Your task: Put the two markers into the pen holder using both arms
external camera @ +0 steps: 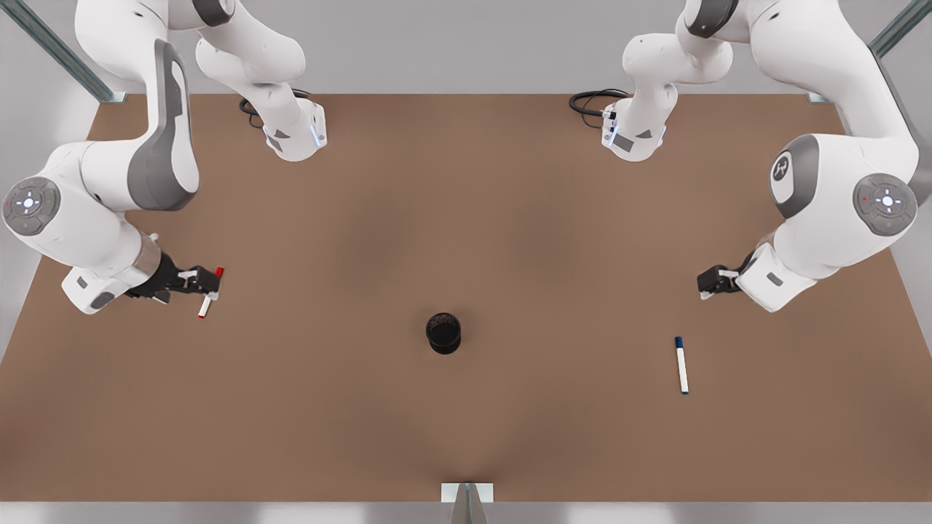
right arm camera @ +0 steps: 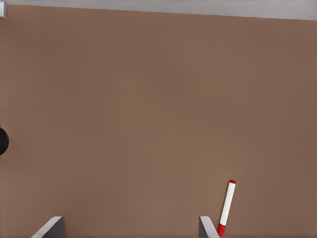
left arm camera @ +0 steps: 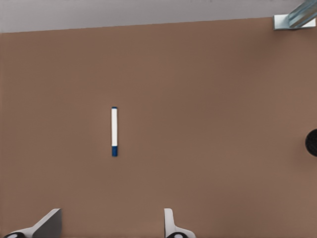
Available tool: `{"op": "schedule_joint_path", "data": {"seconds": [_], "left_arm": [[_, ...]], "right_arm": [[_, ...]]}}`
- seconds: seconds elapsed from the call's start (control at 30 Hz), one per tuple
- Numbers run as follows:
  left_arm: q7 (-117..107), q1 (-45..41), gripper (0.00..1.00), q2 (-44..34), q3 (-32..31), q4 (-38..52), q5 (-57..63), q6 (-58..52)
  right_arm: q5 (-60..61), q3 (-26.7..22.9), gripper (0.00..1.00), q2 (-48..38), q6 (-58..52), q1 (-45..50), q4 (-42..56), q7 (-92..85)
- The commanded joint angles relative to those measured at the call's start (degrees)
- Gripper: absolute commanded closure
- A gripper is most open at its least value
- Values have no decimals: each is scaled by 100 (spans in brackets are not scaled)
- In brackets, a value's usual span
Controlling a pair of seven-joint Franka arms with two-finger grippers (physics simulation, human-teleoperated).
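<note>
The red-capped marker [external camera: 206, 306] lies flat on the brown table [external camera: 466, 218] at the front view's left. My right gripper [external camera: 211, 282] hovers over its capped end, open. In the right wrist view the red marker [right arm camera: 227, 204] lies just outside one finger [right arm camera: 205, 227], not between the two. The blue-capped marker [external camera: 681, 366] lies at the front view's right. My left gripper [external camera: 703, 283] hangs open a short way behind it, and the blue marker [left arm camera: 114, 130] sits ahead of the open gripper [left arm camera: 109, 230]. The black pen holder [external camera: 443, 333] stands upright mid-table, its edge visible as the holder [left arm camera: 312, 143] and the holder [right arm camera: 2, 140].
Both arm bases [external camera: 295, 135] [external camera: 633, 138] stand at the table's back with black cables [external camera: 591, 100] beside them. Metal frame posts [external camera: 62, 54] rise at the back corners. A small metal bracket [external camera: 467, 493] sits at the front edge.
</note>
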Motion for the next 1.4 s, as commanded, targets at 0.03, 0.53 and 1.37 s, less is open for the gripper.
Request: {"op": "schedule_joint_path", "data": {"seconds": [0.03,0.53,1.37], "left_arm": [[-233,1,0,77,-1,12,26,75],[452,854,0,2239,16,-761,-484,3512],[479,801,35,3101,16,-709,-255,3661]], "right_arm": [[15,-10,0,22,84,-35,42,62],[-2,-10,0,-127,1763,-668,-2322,18],[-301,-71,14,1596,4689,-1951,-3526,-1204]]}}
